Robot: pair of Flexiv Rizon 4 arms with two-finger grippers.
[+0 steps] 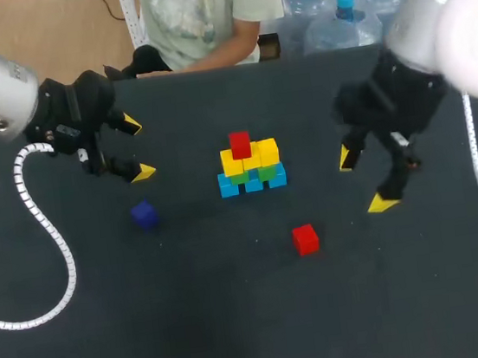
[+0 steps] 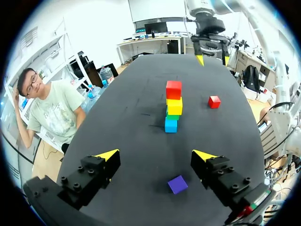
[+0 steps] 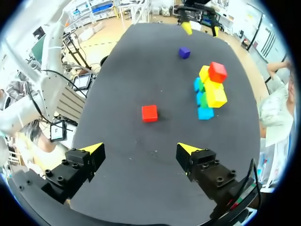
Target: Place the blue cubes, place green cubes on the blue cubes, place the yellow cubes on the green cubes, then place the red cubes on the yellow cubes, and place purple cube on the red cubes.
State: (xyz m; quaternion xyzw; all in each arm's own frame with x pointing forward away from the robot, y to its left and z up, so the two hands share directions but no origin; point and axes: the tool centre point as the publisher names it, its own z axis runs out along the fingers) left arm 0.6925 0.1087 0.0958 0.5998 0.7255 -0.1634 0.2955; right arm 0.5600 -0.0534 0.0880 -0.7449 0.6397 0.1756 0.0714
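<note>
Centrally on the dark matte tabletop (image 1: 196, 324), a multicoloured cube stack (image 1: 251, 169); loose red cube (image 1: 306, 239) at five o'clock, purple cube (image 1: 144, 213) at nine; left gripper (image 1: 137, 148), right gripper (image 1: 364, 181) wide.

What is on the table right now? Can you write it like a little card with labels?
tower: blue cubes at the bottom, green cubes on them, yellow cubes above, top red cube on those
loose red cube: alone on the black table, in front of the tower
purple cube: alone on the table, near the left gripper
left gripper: fingers open, holding nothing
right gripper: fingers open, holding nothing
not yet stacked: loose red cube, purple cube
</note>
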